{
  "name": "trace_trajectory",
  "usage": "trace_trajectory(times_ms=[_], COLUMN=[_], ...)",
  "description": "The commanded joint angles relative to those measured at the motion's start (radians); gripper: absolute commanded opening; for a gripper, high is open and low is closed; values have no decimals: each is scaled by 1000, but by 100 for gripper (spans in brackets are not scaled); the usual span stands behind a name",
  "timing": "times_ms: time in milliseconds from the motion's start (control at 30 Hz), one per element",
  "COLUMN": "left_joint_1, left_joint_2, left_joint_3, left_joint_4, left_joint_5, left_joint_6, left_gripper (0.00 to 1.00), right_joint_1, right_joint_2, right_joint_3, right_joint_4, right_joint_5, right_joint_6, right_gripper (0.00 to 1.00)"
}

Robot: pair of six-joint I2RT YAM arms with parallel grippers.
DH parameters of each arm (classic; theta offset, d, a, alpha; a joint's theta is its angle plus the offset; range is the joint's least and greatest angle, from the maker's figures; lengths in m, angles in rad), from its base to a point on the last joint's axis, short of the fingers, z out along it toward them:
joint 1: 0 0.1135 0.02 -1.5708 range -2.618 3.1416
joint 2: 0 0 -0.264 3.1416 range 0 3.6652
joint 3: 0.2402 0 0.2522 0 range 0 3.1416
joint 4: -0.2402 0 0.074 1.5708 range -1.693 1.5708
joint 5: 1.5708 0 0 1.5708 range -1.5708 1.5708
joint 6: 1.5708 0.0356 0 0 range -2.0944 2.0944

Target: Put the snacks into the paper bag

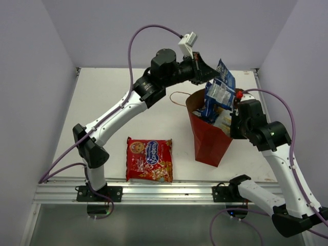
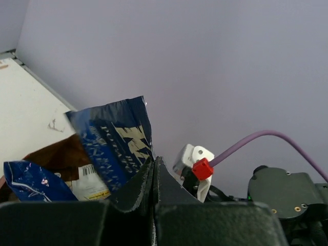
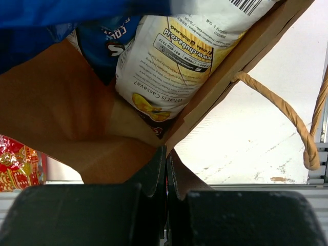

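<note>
Currently the left end effector (image 2: 155, 171) is pressed together, pinching the lower corner of a blue-and-white pack (image 2: 115, 141). The pack sticks up just left of its fingertips, above the open mouth of the paper bag (image 1: 207, 141). A second blue pack (image 1: 217, 95) pokes out of the bag below it. The right end effector (image 3: 166, 159) is also pressed together, clamped on the bag's rim. Bag interior opens straight ahead of it, with the white-and-brown chip bag (image 3: 169, 61) inside, leaning on the wall. A twine handle (image 3: 277, 105) hangs to its right. The red cookie pack (image 1: 149, 160) lies flat on the surface (image 1: 102, 97), well apart from both end effectors, left of the bag.
</note>
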Motion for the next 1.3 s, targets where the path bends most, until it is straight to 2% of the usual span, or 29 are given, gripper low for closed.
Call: trace_trajectory(times_ms=[0,367,500,667,800,900,933,1033,1067,1133,1200,1233,1267], left_joint_1=[-2,-28,-38,-80,-94,-103,-113,-133,-135,-135,-135,-135,-135], left_joint_2=[3,-41,-44,-76,-38,-33,-43,-99,-133,-161,-202,-222,-257], left_joint_3=[-38,-188,-209,-240,-216,-211,-211,-205,-194,-164,-128,-139,-180], left_joint_4=[50,-143,-269,-288,-306,-271,-256,-171,-126,-124,-206,-240,-333], left_joint_5=[50,74,71,67,99,108,88,-14,-42,-187,-348,-510,-597], left_joint_6=[-27,74,111,142,140,151,160,197,203,235,260,265,262], left_gripper=[0,0,0,0,0,45,68,87,88,90,90,92,93], right_joint_1=[2,2,2,2,2,2,2,2,2,2,2,2,2], right_joint_2=[-15,-15,-15,-14,-15,-17,-20,-24,-26,-29,-29,-30,-30], right_joint_3=[14,2,5,11,10,10,8,6,3,2,3,3,2], right_joint_4=[26,33,33,30,33,33,33,32,32,32,30,30,30], right_joint_5=[-17,-21,-21,-24,-33,-37,-37,-41,-44,-44,-44,-44,-47], right_joint_6=[-18,-18,-18,-16,-13,-12,-12,-12,-10,-12,-13,-13,-15], right_gripper=[0,0,0,0,0,0,0,0,0,0,0,0,0])
